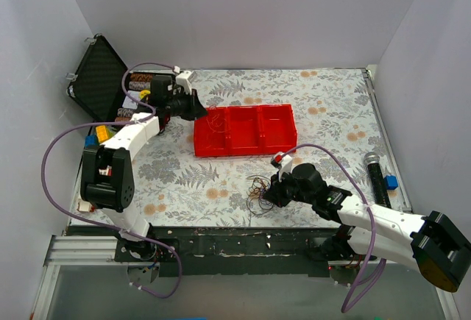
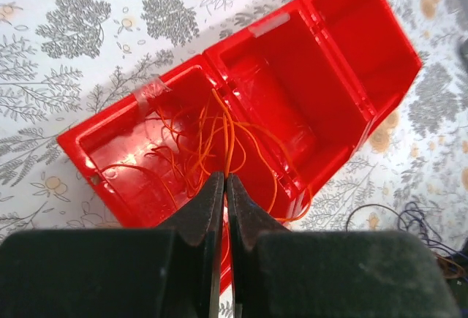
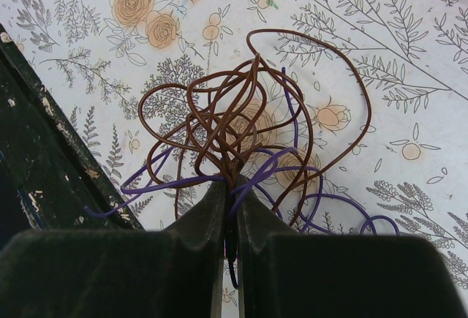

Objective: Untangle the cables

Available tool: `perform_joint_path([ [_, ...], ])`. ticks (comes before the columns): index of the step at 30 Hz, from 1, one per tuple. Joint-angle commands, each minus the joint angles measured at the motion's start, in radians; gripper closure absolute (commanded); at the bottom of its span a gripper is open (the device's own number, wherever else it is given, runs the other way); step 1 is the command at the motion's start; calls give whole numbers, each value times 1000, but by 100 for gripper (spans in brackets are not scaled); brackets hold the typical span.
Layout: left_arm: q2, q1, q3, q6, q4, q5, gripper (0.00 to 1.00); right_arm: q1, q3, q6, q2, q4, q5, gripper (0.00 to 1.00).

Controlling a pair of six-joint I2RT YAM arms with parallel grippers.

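Observation:
The cables are in two lots. Thin orange wires [image 2: 219,135] lie looped in the left compartment of a red three-part tray [image 1: 254,107], whose far compartment [image 2: 358,33] is bare. My left gripper [image 2: 225,179] is shut on an orange strand and sits at the tray's left end in the top view [image 1: 197,107]. A clump of brown wires [image 3: 219,106] and purple wires [image 3: 175,183] lies on the flowered cloth near the front edge [image 1: 257,191]. My right gripper [image 3: 230,186] is shut on this clump, just right of it in the top view [image 1: 268,193].
An open black case [image 1: 96,77] stands at the back left with small coloured items [image 1: 99,134] beside it. A black microphone [image 1: 375,176] and a blue block [image 1: 391,182] lie at the right. The black front rail [image 3: 44,150] runs close to the clump.

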Motion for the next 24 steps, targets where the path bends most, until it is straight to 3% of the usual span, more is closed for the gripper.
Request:
perform_joint_path([
  [1, -28, -67, -50, 66, 20, -185, 100, -2, 18, 2, -10, 40, -2, 98],
  [8, 17, -147, -79, 209, 106, -665, 100, -2, 11, 8, -20, 42, 6, 98],
  [12, 31, -198, -100, 304, 176, -815, 100, -2, 14, 6, -10, 46, 1, 99],
  [24, 87, -330, -91, 332, 167, -783, 100, -1, 8, 13, -30, 39, 12, 99],
])
